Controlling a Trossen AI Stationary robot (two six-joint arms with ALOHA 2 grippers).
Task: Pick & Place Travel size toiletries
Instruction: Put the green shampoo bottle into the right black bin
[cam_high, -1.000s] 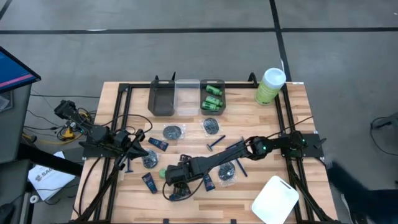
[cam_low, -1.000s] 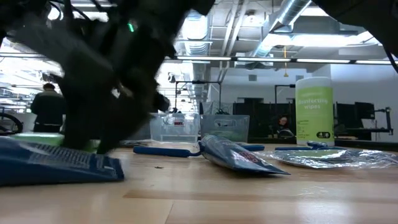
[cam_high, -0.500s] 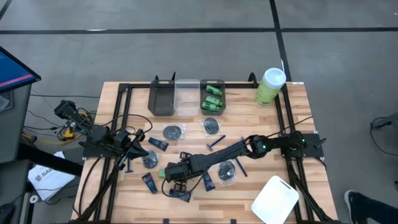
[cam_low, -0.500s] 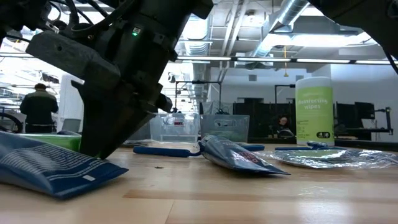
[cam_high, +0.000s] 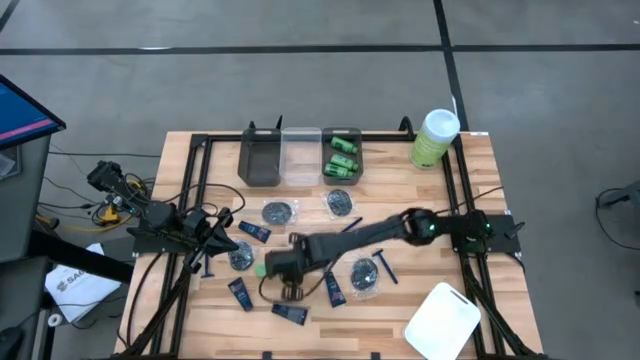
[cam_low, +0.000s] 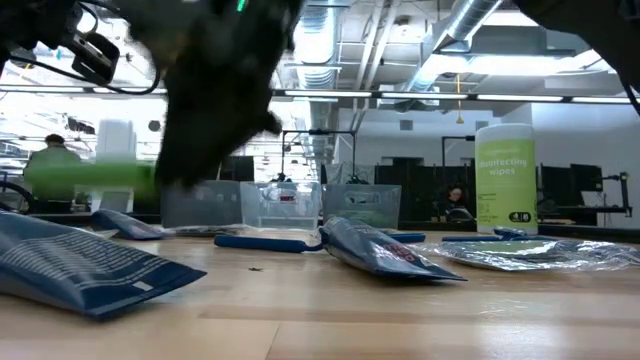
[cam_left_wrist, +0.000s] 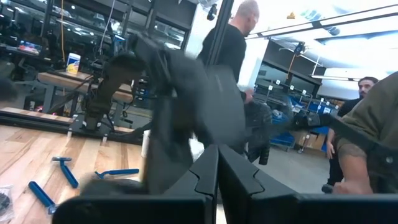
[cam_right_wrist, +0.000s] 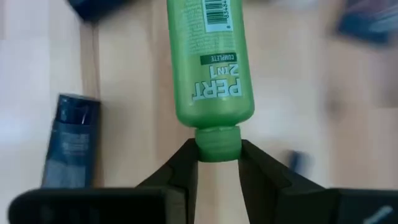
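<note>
green mini bottle (cam_right_wrist: 209, 65) held by its cap, printed "PERT 2in1" in white with "COMPLETE" in small letters and a barcode with digits too small to read, tall white-lidded canister (cam_low: 505, 177) labelled "wipes" under a blurred word

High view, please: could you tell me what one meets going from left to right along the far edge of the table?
dark grey bin → clear bin → third bin holding green mini bottles → green canister with white lid
</note>
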